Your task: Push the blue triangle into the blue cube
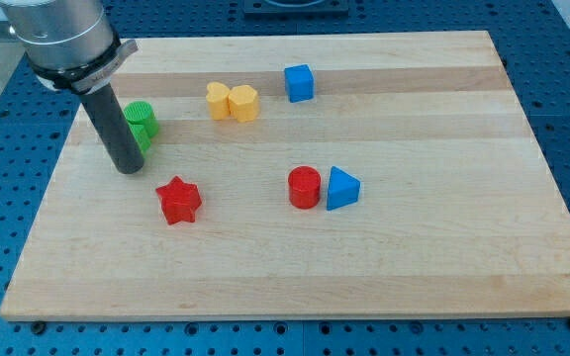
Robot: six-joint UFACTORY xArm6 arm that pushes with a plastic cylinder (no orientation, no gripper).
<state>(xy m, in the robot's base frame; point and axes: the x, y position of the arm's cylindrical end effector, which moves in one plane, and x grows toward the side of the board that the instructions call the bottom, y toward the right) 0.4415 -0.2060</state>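
Note:
The blue triangle (342, 188) lies right of the board's middle, touching a red cylinder (305, 187) on its left. The blue cube (299, 83) sits near the view's top, above and a little left of the triangle. My tip (129, 169) rests on the board at the view's left, far from both blue blocks. It stands just below and left of a green block (142, 125) and up-left of a red star (179, 201).
A yellow heart-shaped block (233, 101) lies left of the blue cube. The wooden board (443, 257) sits on a blue perforated table. The arm's grey body (62, 35) fills the view's top left corner.

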